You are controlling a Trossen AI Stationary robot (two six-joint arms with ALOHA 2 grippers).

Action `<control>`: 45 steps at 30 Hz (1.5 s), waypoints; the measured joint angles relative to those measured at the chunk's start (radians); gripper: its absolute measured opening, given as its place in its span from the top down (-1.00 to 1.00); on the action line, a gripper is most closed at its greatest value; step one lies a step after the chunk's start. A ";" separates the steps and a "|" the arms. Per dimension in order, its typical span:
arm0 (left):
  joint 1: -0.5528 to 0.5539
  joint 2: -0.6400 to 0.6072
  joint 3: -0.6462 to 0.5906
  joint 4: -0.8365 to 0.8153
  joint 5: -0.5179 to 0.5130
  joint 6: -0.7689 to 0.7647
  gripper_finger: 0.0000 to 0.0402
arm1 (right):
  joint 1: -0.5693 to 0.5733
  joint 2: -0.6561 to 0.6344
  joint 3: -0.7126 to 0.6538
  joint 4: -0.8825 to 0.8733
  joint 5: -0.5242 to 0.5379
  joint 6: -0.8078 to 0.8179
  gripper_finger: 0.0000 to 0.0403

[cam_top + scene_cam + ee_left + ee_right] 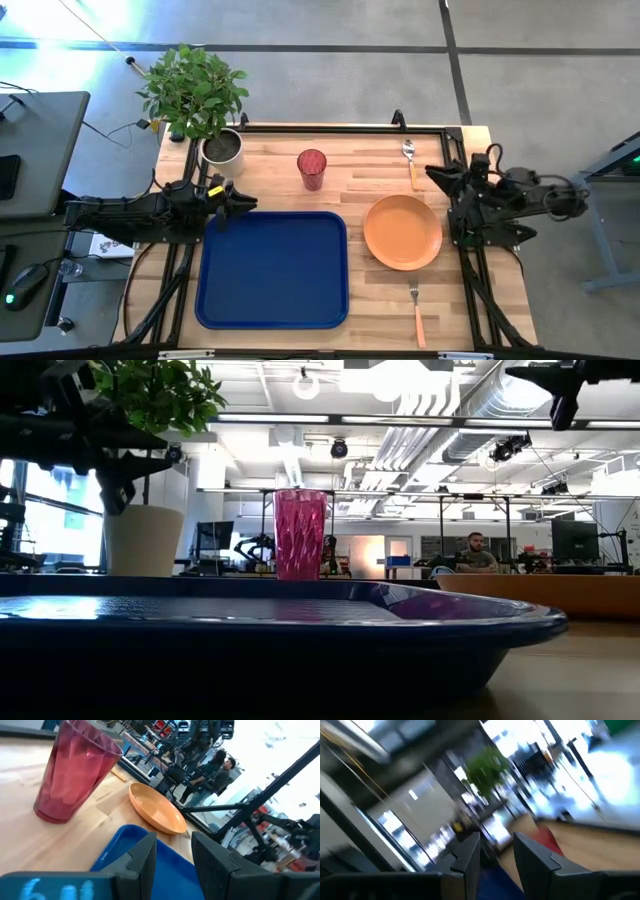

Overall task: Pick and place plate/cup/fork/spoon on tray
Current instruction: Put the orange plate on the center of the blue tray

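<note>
High view showed the tray (272, 270) lying bare on the tabletop (380, 300), toward my left side. The plate (402, 232) sat just beside the tray's right edge, apart from it. The cup (311, 168) stood upright behind the tray's far rim, and the spoon (410, 160) lay farther right, behind the plate. The fork (416, 312) lay in front of the plate, handle toward the near edge. I could read no brand or label on any of them; a blurred pale blue marking showed on my left wrist, but I could not make it out.

My left gripper (243, 204) hovered at the tray's far left corner, beside the potted plant (205, 105). In the left wrist view my fingers (145, 857) stood a little apart with nothing between them, the cup and plate ahead. My right gripper (432, 172) hung over the tabletop just right of the spoon. In the right wrist view its fingers (470, 852) also stood slightly parted and empty. In the low view a person (476, 552) sat far behind the tabletop.
</note>
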 joint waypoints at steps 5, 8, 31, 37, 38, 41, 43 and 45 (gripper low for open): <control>0.000 0.000 0.000 0.000 0.000 -0.069 0.43 | 0.000 0.156 0.207 -0.375 -0.046 0.193 0.46; 0.000 0.000 0.000 0.000 0.000 -0.072 0.43 | 0.000 0.251 0.294 -0.556 -0.105 0.326 0.46; 0.000 0.000 0.000 0.000 0.000 -0.079 0.43 | 0.003 0.714 0.357 -1.068 -0.558 1.249 0.46; 0.000 0.000 0.000 -0.001 0.001 -0.079 0.43 | 0.003 0.796 0.357 -1.115 -0.656 1.291 0.46; 0.000 0.000 0.000 -0.002 0.001 -0.080 0.43 | 0.003 0.811 0.357 -1.117 -0.667 1.298 0.46; 0.000 0.000 0.000 -0.002 0.001 -0.079 0.43 | 0.003 0.854 0.357 -1.115 -0.684 1.302 0.46; 0.000 0.000 0.000 -0.002 0.001 -0.079 0.43 | 0.003 0.884 0.357 -1.115 -0.693 1.302 0.46; 0.000 0.000 0.000 -0.002 0.001 -0.079 0.43 | 0.006 0.913 0.357 -1.115 -0.702 1.301 0.46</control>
